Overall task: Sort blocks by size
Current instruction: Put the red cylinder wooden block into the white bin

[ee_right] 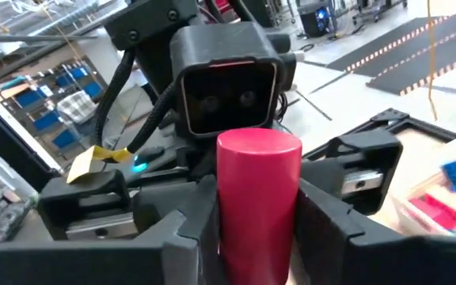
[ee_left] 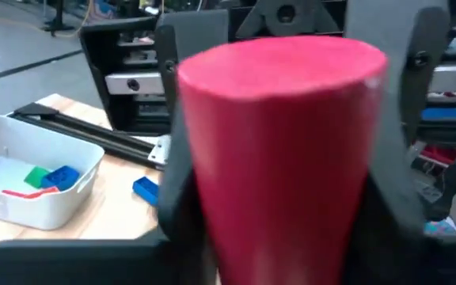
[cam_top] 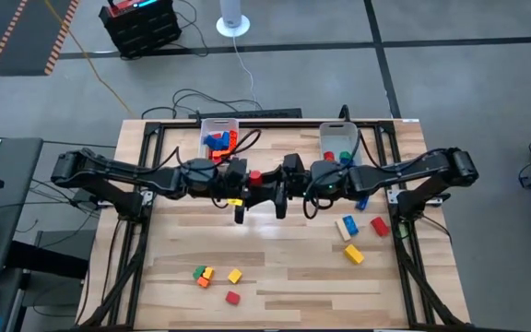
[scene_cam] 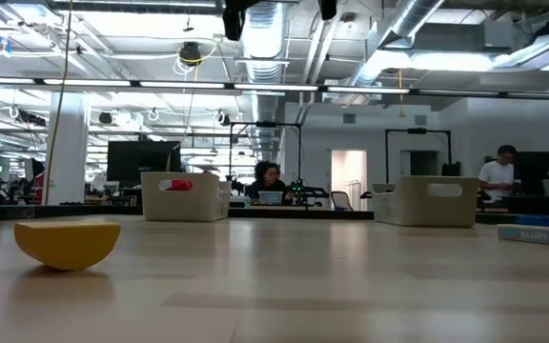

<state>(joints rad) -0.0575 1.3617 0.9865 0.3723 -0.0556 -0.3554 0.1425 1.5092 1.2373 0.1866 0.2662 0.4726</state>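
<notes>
Two grippers meet above the middle of the table, both on a single red cylinder (cam_top: pixel 256 175) held up in the air between them. The left gripper (cam_top: pixel 243 182) has its dark fingers pressed against either side of the red piece, which fills its wrist view (ee_left: pixel 279 150); the right gripper (cam_top: pixel 280 182) clamps the other end, with the cylinder (ee_right: pixel 257 198) standing upright between its fingers. At the far edge of the table sit two pale bins: the left bin (cam_top: pixel 205 129) holds blue and red blocks, the right bin (cam_top: pixel 325 134) holds a few pieces in green, blue and red. Loose blocks lie on the wood: a small cluster (cam_top: pixel 215 278) of green, orange, yellow and red near the front edge, and another group (cam_top: pixel 358 231) of tan, yellow, red and blue under the right arm. From table height, a yellow block (scene_cam: pixel 68 243) sits close at the left.
</notes>
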